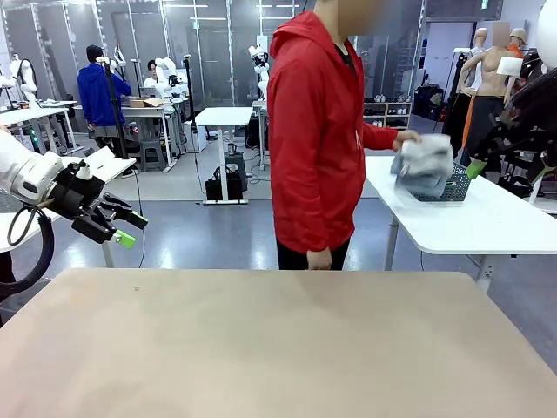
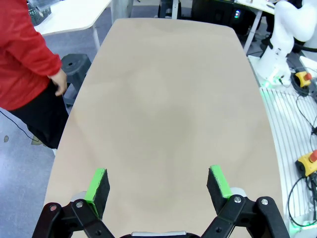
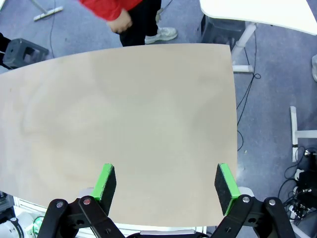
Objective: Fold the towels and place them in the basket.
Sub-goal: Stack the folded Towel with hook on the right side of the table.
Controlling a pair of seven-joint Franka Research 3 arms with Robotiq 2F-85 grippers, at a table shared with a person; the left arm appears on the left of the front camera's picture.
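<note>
A person in a red jacket (image 1: pixel 318 131) stands at the far side, turned to a white side table (image 1: pixel 487 222). One hand holds a bundle of pale grey towels (image 1: pixel 424 164) over the dark mesh basket (image 1: pixel 458 186) on that table. My left gripper (image 1: pixel 130 228) hangs open at the left, above and beside the beige work table (image 1: pixel 278 348). Its own view shows the left gripper (image 2: pixel 158 186) with jaws wide apart and nothing between them. My right gripper (image 1: pixel 480 161) is raised at the right edge. In the right wrist view the right gripper (image 3: pixel 166 183) is open over bare tabletop.
The person's other hand (image 3: pixel 121 22) hangs by the work table's far edge. The right arm's white base (image 2: pixel 282 47) stands at the table's side, with cables and red stop buttons (image 2: pixel 311 161) on the white ribbed platform there. Other tables stand farther back.
</note>
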